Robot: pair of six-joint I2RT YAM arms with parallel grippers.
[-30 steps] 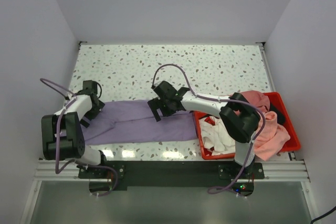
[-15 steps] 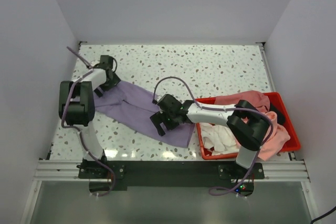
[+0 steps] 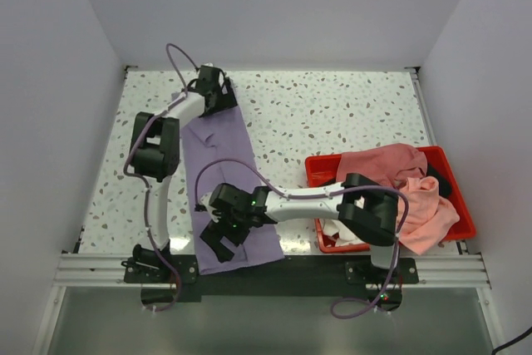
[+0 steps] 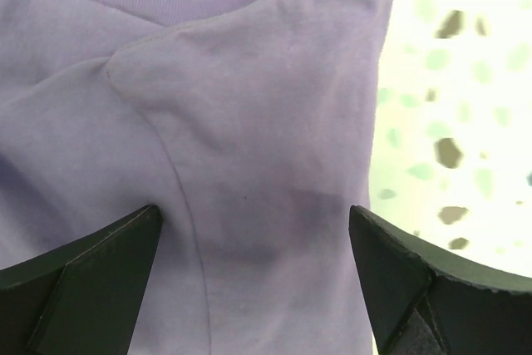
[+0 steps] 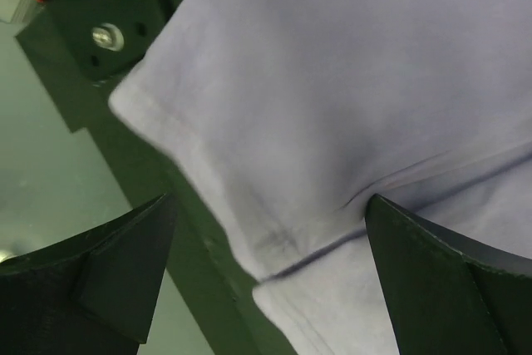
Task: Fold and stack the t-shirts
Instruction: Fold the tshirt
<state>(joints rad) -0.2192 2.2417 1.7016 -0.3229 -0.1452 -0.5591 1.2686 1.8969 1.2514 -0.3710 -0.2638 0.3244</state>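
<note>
The lavender t-shirt (image 3: 220, 164) lies stretched in a long strip from the far left of the table to its near edge. My left gripper (image 3: 219, 102) is at the shirt's far end, open. Its view shows the collar area (image 4: 249, 122) flat under the spread gripper (image 4: 253, 214). My right gripper (image 3: 216, 240) is at the near end, open too. Between that spread gripper (image 5: 270, 199) lies the shirt's hem (image 5: 332, 81), hanging over the table edge. A salmon t-shirt (image 3: 382, 160), a pink one (image 3: 424, 205) and a white one (image 3: 341, 229) are bunched in the bin.
The red plastic bin (image 3: 320, 164) stands at the near right, with a shirt spilling over its near side. A black mounting rail (image 3: 332, 270) runs along the near edge and shows under the hem as the rail (image 5: 191, 239). White walls close in the speckled table (image 3: 332, 114).
The lavender shirt swung from lying across the table to lying lengthwise. My left gripper went to the far side, and my right gripper came to the near edge.
</note>
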